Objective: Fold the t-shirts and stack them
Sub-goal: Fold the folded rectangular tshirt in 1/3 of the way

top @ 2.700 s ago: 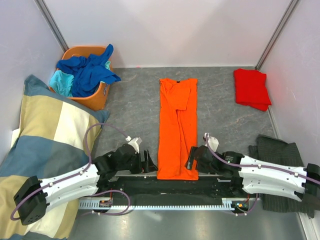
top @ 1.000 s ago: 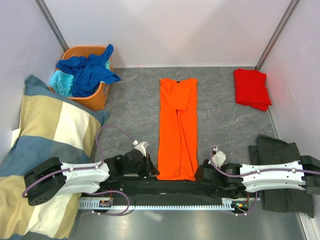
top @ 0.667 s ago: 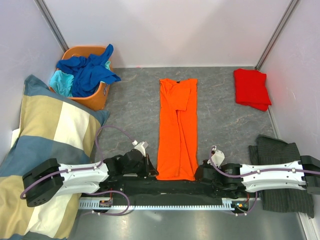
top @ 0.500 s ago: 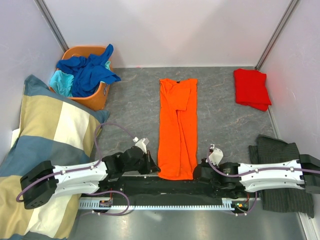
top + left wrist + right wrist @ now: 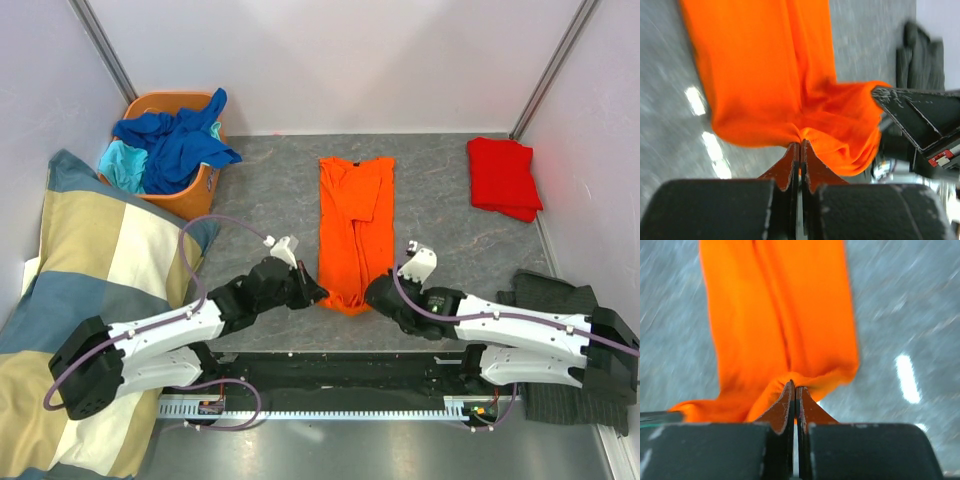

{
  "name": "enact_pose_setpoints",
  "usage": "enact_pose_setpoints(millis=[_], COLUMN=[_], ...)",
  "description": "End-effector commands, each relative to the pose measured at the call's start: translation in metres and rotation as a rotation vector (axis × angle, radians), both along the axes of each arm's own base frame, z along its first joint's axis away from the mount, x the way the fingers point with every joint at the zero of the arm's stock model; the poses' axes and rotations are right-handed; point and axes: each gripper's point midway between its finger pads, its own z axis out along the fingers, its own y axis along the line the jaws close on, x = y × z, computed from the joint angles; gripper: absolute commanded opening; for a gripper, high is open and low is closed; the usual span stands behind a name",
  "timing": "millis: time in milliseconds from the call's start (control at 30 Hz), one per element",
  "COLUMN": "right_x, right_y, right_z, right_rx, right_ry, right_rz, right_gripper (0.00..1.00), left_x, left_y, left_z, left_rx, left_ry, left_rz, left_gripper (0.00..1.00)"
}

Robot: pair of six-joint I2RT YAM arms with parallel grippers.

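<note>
We hold our left gripper (image 5: 316, 292) pinched tight on one near corner of the orange t-shirt (image 5: 355, 215), and our right gripper (image 5: 372, 292) pinched tight on the other. The hem bunches between the two pairs of jaws. The rest stretches away beyond them, flat on the table (image 5: 260, 210).

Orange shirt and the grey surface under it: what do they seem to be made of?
Orange shirt: soft matte knit, likely cotton; it bunches where the left tool and right tool pinch its near edge. Grey surface: hard, mottled stone-look sheet, perhaps laminate or vinyl, semi-glossy, with light glints.
</note>
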Motion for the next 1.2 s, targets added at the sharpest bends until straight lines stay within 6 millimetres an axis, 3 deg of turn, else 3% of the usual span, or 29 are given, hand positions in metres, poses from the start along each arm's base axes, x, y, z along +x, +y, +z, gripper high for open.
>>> enact_pose_setpoints(millis=[0, 133, 367, 400, 433, 633, 967, 1033, 1067, 1133, 1167], right_x=[0.039, 0.07, 0.118, 0.123, 0.131, 0.166, 0.199, 0.206, 0.207, 0.213, 0.215], right_y=[-0.015, -0.032, -0.029, -0.029, -0.03, -0.025, -0.024, -0.026, -0.025, -0.028, -0.03], right_z=[0.023, 0.019, 0.007, 0.006, 0.003, -0.003, -0.009, -0.015, -0.017, -0.021, -0.019], right_rx=[-0.101, -0.145, -0.12, -0.129, -0.139, -0.158, -0.155, -0.155, -0.154, -0.156, -0.16], right_ry=[-0.101, -0.096, -0.085, -0.082, -0.074, -0.08, -0.063, -0.05, -0.045, -0.033, -0.039], right_rz=[-0.02, -0.066, -0.052, -0.052, -0.056, -0.033, -0.024, -0.024, -0.017, -0.014, -0.019], right_gripper=[0.0, 0.0, 0.0, 0.0, 0.0, 0.0, 0.0, 0.0, 0.08, 0.34, 0.59], left_x=[0.054, 0.084, 0.131, 0.138, 0.142, 0.167, 0.199, 0.204, 0.206, 0.211, 0.215], left_y=[-0.001, -0.006, -0.011, -0.014, -0.015, -0.015, -0.016, -0.015, -0.016, -0.012, -0.009], left_z=[0.031, 0.032, 0.011, 0.015, 0.006, 0.005, 0.013, 0.006, 0.006, -0.003, -0.005], left_rx=[-0.031, -0.04, -0.02, -0.025, -0.011, -0.019, -0.029, -0.026, -0.026, -0.021, -0.016], left_ry=[-0.141, -0.152, -0.14, -0.151, -0.141, -0.142, -0.156, -0.141, -0.141, -0.12, -0.112], left_rz=[0.06, 0.042, 0.033, 0.033, 0.028, 0.046, 0.056, 0.059, 0.057, 0.066, 0.075], left_gripper=[0.02, 0.02, 0.02, 0.02, 0.02, 0.02, 0.02, 0.02, 0.02, 0.1, 0.3])
